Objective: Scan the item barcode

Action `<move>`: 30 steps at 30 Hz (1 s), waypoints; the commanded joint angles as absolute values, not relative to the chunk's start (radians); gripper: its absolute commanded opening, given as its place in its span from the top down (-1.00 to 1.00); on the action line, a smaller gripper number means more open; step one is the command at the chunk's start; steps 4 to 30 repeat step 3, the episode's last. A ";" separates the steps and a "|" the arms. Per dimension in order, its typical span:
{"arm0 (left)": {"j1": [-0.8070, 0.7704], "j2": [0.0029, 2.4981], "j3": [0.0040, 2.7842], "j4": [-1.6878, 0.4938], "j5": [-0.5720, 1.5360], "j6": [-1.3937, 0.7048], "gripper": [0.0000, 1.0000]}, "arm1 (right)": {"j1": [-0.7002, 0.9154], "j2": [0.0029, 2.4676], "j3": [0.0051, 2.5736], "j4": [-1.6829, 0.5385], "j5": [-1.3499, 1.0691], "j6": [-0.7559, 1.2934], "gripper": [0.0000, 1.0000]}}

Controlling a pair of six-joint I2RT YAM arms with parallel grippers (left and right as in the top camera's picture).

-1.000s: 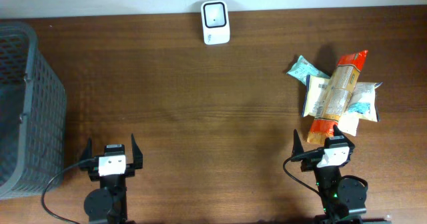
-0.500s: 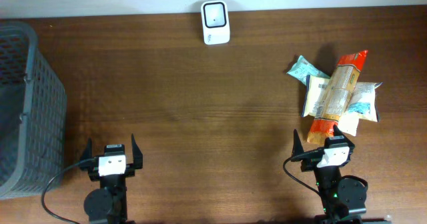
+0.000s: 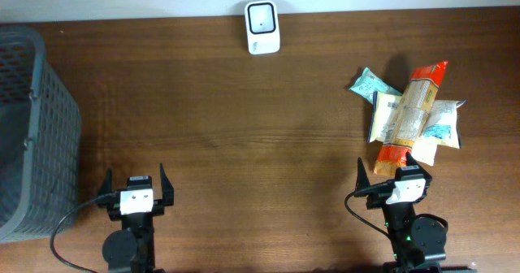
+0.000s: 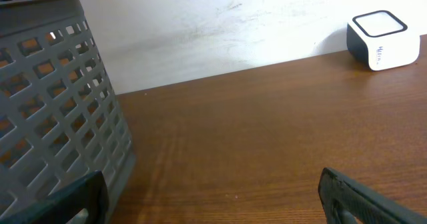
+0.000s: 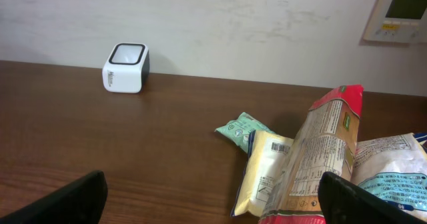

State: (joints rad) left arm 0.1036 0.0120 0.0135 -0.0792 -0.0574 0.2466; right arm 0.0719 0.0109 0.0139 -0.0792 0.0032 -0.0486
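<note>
At the near edge of the bench (image 3: 244, 135), the left end effector (image 3: 135, 184) and the right end effector (image 3: 387, 174) both stand with jaws spread wide, holding nothing. Directly beyond the right end effector lies a pile of snack packets (image 3: 410, 114), its near end just beside the fingertips. The pile comprises a long orange-red packet (image 3: 424, 82) laid across the top, a pale yellow packet (image 3: 385, 119) beneath it on the left, a white-and-blue packet (image 3: 445, 127) on the right, and a small teal packet (image 3: 370, 84) at the far left corner. The right wrist view shows a printed barcode (image 5: 281, 147) facing up on the pale yellow packet. A grey mesh basket (image 3: 36, 127) occupies the left edge of the bench, well apart from the pile. The white barcode scanner (image 3: 262, 27) stands at the far edge, near the wall (image 5: 233, 24), window facing up. A control panel (image 5: 402, 12) is mounted on the wall at the right.
</note>
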 commanded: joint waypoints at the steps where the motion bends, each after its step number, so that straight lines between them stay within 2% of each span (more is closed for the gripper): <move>1: 0.099 0.005 0.009 -0.078 -0.068 0.263 -0.99 | 0.078 0.004 0.006 -0.081 0.006 -0.044 -0.97; 30: 0.099 0.005 0.009 -0.078 -0.068 0.263 -0.98 | 0.078 0.004 0.006 -0.081 0.006 -0.044 -0.97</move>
